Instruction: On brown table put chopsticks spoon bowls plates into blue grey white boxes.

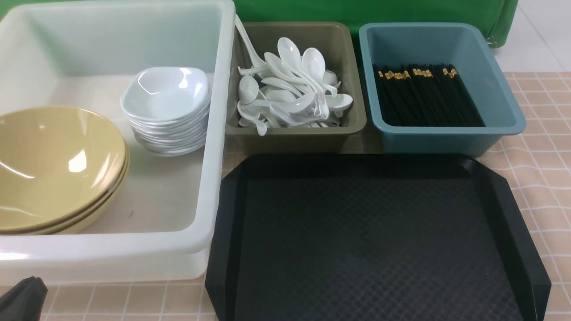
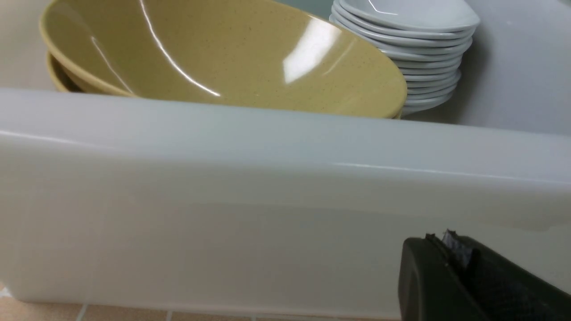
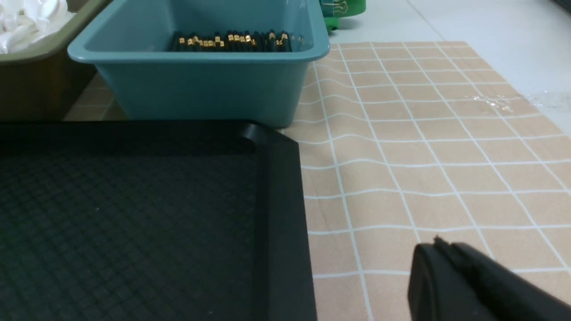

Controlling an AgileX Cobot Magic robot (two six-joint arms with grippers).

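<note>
- While its jaws are pressed together on nothing, the left gripper (image 2: 450, 249) sits low outside the near wall of the white box (image 2: 267, 187); the front view catches only its dark tip (image 1: 24, 296) at the bottom left corner.
- Nearly closed, the right gripper (image 3: 446, 263) hangs over the checked brown tablecloth (image 3: 424, 169), just beside the right edge of the black tray (image 3: 285, 214); the front view does not show it.
- Past the left gripper, over the box wall, lie the yellow bowls (image 2: 232, 58), with the stack of white plates (image 2: 419, 49) just beyond them.
- From the front, the yellow bowls (image 1: 53, 169) sit nested at the left of the white box (image 1: 209, 187); three rims can be made out, and the left edge cuts them off.
- Beside them the white plates (image 1: 167, 111) stand stacked; roughly nine, though the lower rims blur together.
- Right of the white box, the grey box (image 1: 348, 120) holds a heap of white spoons (image 1: 290, 89), too tangled to count.
- Farther right, the blue box (image 1: 495, 89) holds black chopsticks (image 1: 424, 98) with gold bands, lying side by side and too many to count; it stands ahead of the right gripper, behind the tray's far corner.
- Three boxes stand to the left of and behind one black tray (image 1: 370, 240), whose near edge is cut off.
</note>
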